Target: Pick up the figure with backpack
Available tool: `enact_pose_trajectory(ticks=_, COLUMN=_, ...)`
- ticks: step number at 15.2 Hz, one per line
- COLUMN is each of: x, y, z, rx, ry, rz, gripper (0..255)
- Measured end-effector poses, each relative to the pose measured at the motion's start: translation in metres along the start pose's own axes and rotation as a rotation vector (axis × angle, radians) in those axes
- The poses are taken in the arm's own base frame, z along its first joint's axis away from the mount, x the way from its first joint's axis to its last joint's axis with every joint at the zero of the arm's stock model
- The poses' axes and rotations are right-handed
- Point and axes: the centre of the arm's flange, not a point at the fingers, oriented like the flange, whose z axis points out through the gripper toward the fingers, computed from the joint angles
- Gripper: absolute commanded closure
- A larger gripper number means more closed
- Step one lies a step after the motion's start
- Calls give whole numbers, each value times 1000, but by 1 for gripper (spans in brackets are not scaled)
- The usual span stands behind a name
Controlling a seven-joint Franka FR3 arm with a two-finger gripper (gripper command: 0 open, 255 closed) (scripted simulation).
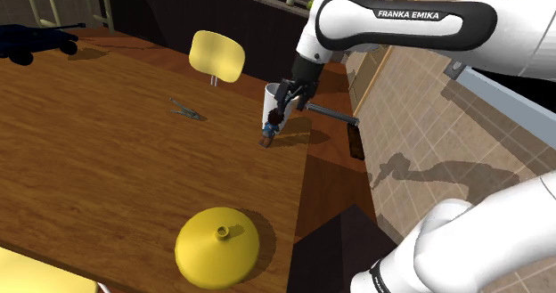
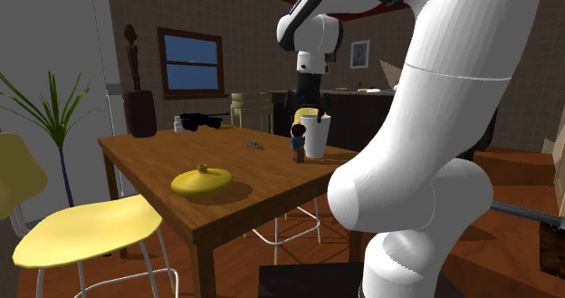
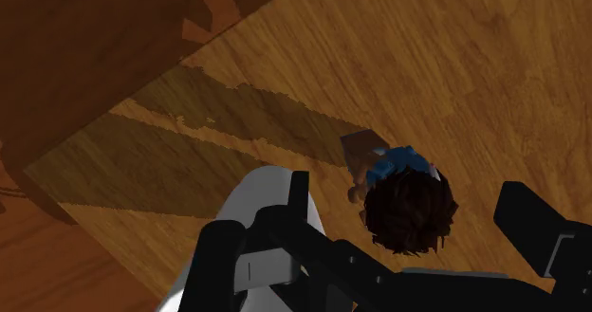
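Claw | fingers spread | over figure | white cup just beside

Wooden table. Directly under end effector: small figure, upright. Just beside: white cup. Well apart: grey tool, yellow domed object, dark object.

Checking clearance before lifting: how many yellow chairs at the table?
2: near chair at the second exterior view's lower left, far chair near the white cup. Others may be hidden.
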Motion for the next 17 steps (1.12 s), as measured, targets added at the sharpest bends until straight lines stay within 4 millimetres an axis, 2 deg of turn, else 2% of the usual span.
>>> enact_pose_trajectory(ticks=2, x=19, y=-2, z=-1, rx=22, ry=12, rz=-15, gripper=0)
enact_pose_trajectory(ticks=4, x=30, y=-8, z=4, rx=32, ry=17, rz=-22, gripper=0)
enact_pose_trajectory(ticks=9, x=35, y=-11, z=28, rx=36, ry=18, rz=-25, gripper=0)
enact_pose_trajectory(ticks=11, x=35, y=-11, z=30, rx=35, ry=35, rz=-27, gripper=0)
enact_pose_trajectory(ticks=12, x=35, y=-11, z=30, rx=35, ry=39, rz=-27, gripper=255)
enact_pose_trajectory(ticks=17, x=35, y=-11, z=21, rx=35, ry=57, rz=-29, gripper=255)
